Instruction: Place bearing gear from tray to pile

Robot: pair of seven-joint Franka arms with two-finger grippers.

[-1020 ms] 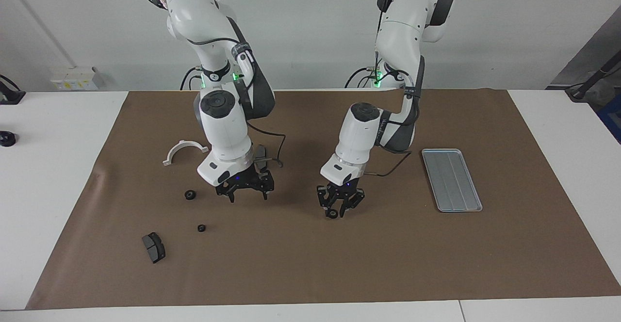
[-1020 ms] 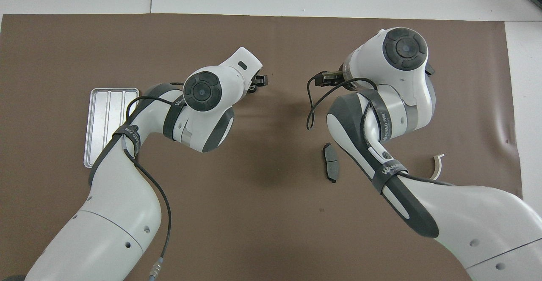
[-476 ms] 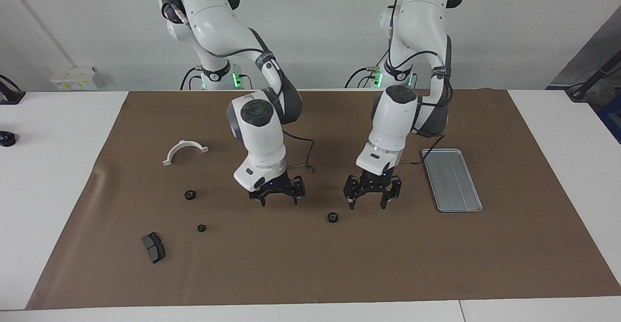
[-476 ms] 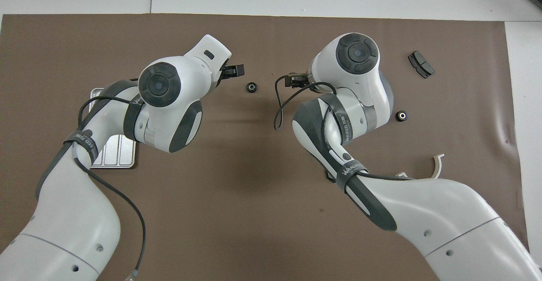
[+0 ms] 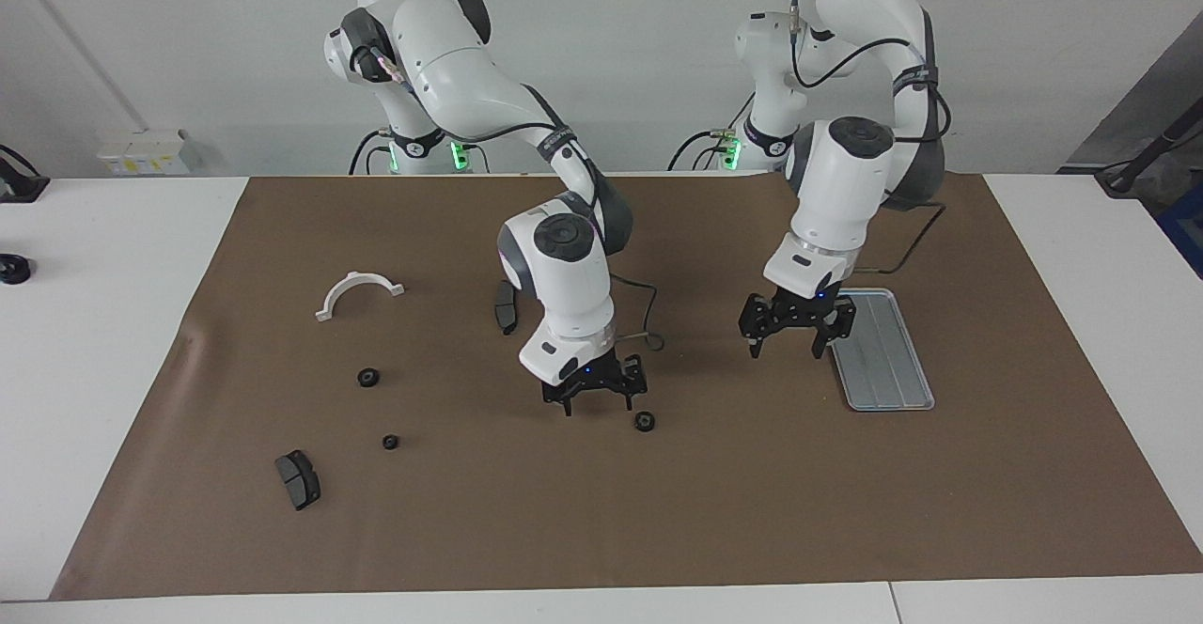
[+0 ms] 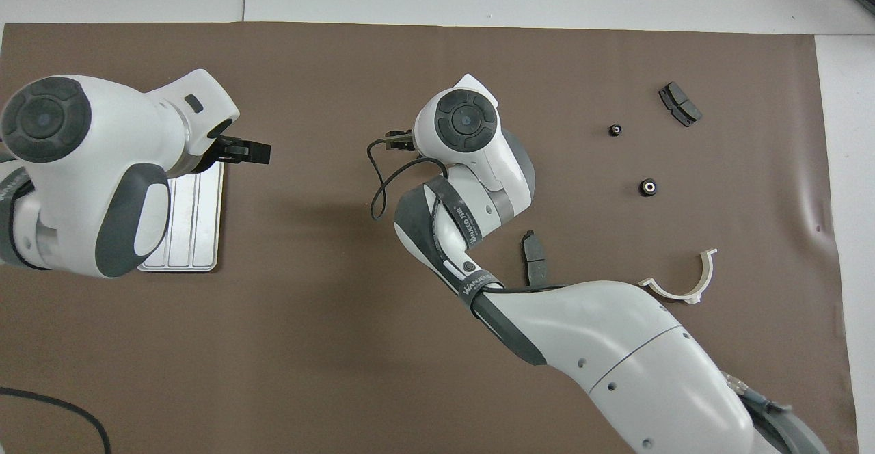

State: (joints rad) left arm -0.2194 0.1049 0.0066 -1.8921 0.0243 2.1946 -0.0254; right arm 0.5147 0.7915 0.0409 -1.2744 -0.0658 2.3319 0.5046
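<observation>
Facing view, entry: the bearing gear (image 5: 644, 421) lies flat on the brown mat (image 5: 658, 530), bore up. It is not in the tray (image 5: 888, 361) and not in the pile. It sits about midway between them, well apart from both.

Handling, my judgement: a small, stiff ring, light but dense for its size and not fragile. The rim is probably smooth, so it could slip out of a skewed pinch or roll if tipped on edge. Best hold is across the outer diameter, with the fingers straddling it and brought right down to the mat, because it stands very low.

My right end effector (image 5: 594, 397) hangs low just beside the gear, on the side toward the right arm's end. Its fingers are spread and hold nothing. I see a small gap, so no contact. In the overhead view my own wrist hides the gear.

My left end effector (image 5: 794, 337) is up over the tray's nearer corner, fingers wide and holding nothing. That arm is moving away. No gear shows on the tray.

The pile lies toward the right arm's end of the desk (image 5: 113, 323):
- two small black gears (image 5: 368, 378) (image 5: 390, 442)
- a brake pad (image 5: 298, 479) farthest from the robots
- a second pad (image 5: 506, 305) near my right forearm
- the white half-ring bracket (image 5: 358, 288) nearest the robots

Judged progress: the gear is out of the tray, and the carry to the pile is not yet done.
</observation>
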